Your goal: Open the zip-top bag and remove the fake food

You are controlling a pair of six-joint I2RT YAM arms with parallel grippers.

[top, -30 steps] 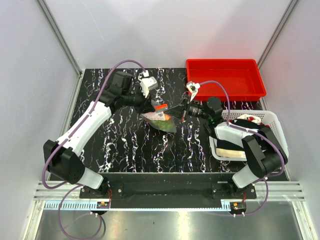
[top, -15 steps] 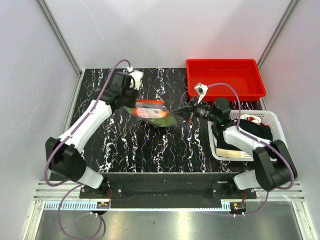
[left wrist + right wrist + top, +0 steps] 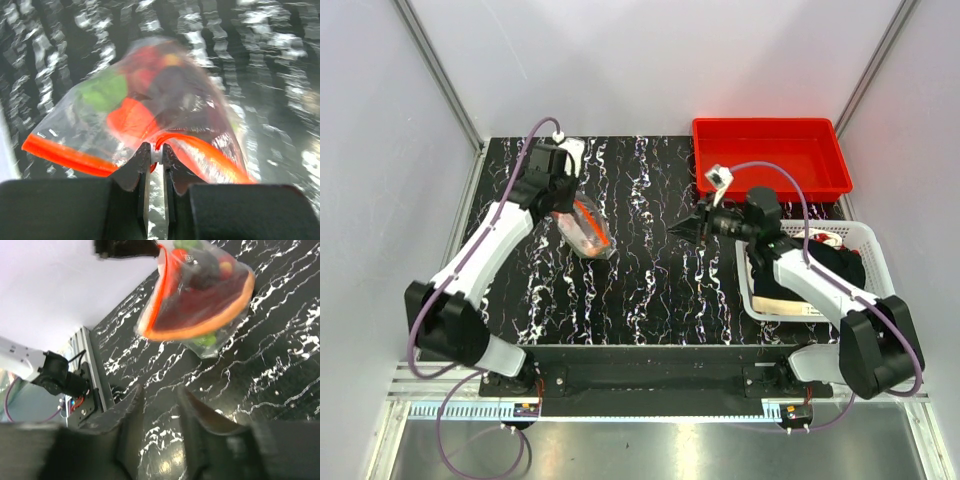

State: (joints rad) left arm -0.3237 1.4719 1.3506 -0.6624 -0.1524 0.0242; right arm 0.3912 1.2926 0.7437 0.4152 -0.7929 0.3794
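Left wrist view shows the left gripper (image 3: pixel 156 154) with its 2 fingers clamped on the orange zip strip of the zip-top bag (image 3: pixel 165 95), hanging above the black table (image 3: pixel 650 290) with the fake food (image 3: pixel 127 117) inside, while the right gripper (image 3: pixel 159 400), well apart from it, has its fingers spread and empty.

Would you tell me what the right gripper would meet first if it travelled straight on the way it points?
Probably the zip-top bag hanging from the left gripper; nothing lies between. Depth is unclear, so the right gripper might pass beneath it.
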